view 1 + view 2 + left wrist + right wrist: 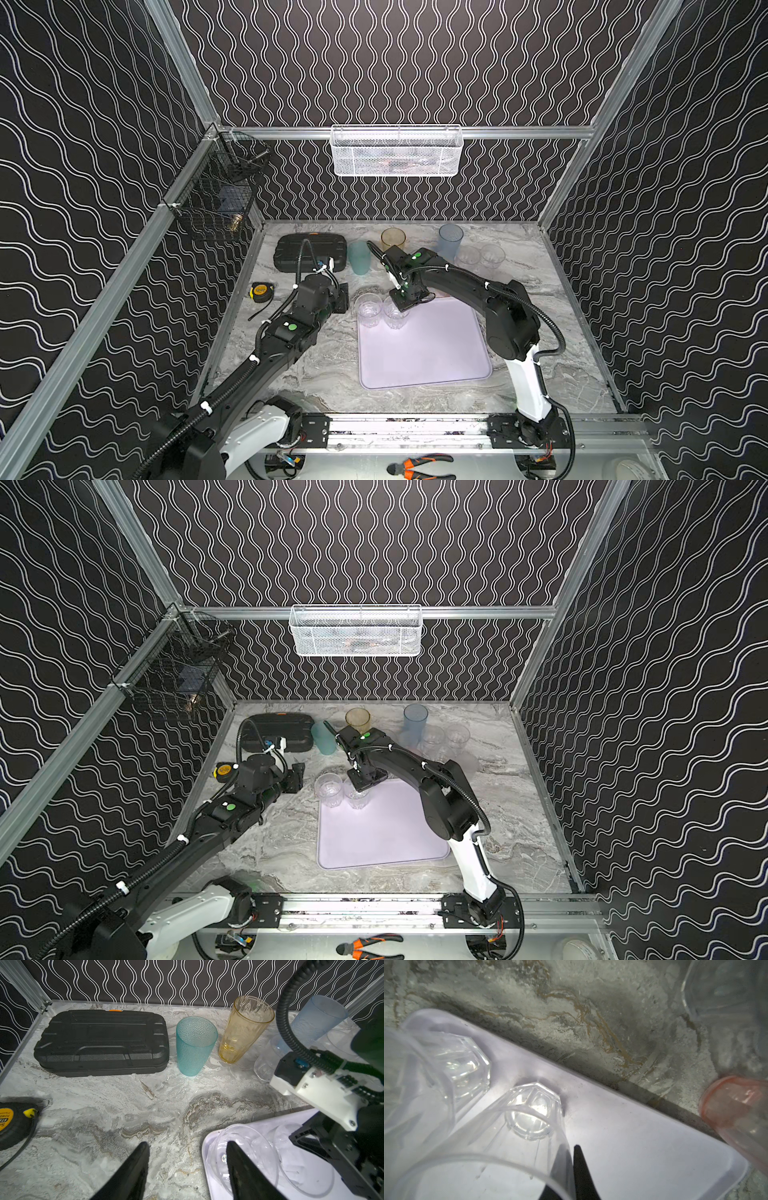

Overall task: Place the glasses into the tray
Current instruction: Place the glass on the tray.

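Note:
The pale lilac tray (424, 357) (382, 837) lies mid-table. Two short clear glasses stand in its far left corner: one (368, 309) (247, 1159) by the rim, the other (395, 316) (529, 1118) beside it. My right gripper (401, 305) (569, 1147) is shut on the wall of that second glass, one finger inside and one outside. My left gripper (341, 298) (187, 1147) hangs open just left of the tray, holding nothing. Teal (359, 257), amber (393, 239), blue (450, 241) and two clear glasses (480, 255) stand at the back. A pink glass (741, 1118) stands by the tray's far edge.
A black ribbed case (309, 251) lies at the back left, with a yellow tape measure (260, 291) nearer the left wall. A white wire basket (397, 151) hangs on the back wall and a black one (216, 187) on the left. Pliers (419, 465) lie below the front rail.

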Motion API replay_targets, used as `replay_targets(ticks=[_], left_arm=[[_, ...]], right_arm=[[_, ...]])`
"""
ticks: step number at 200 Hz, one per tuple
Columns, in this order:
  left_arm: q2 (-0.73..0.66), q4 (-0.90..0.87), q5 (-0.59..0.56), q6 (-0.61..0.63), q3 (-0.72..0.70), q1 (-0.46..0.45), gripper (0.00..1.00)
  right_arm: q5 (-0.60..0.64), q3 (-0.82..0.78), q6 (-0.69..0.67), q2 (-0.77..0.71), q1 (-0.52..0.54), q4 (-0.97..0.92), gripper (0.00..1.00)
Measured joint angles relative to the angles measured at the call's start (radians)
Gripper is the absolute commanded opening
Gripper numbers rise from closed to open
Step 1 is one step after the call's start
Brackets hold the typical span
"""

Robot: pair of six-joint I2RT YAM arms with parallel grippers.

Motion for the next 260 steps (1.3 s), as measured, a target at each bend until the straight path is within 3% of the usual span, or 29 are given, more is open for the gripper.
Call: replay_targets(ticks=[172,260], left_arm=[[0.008,0.016,0.0,0.013,0.0,0.0,0.63],[0.013,0.016,0.0,0.013,0.0,0.0,0.63]], right_arm=[[0.003,-0.037,-0.016,-0.026,-0.023,0.041,0.0],[0.013,-0.043,-0.023,-0.029,-0.025,0.058,0.14]])
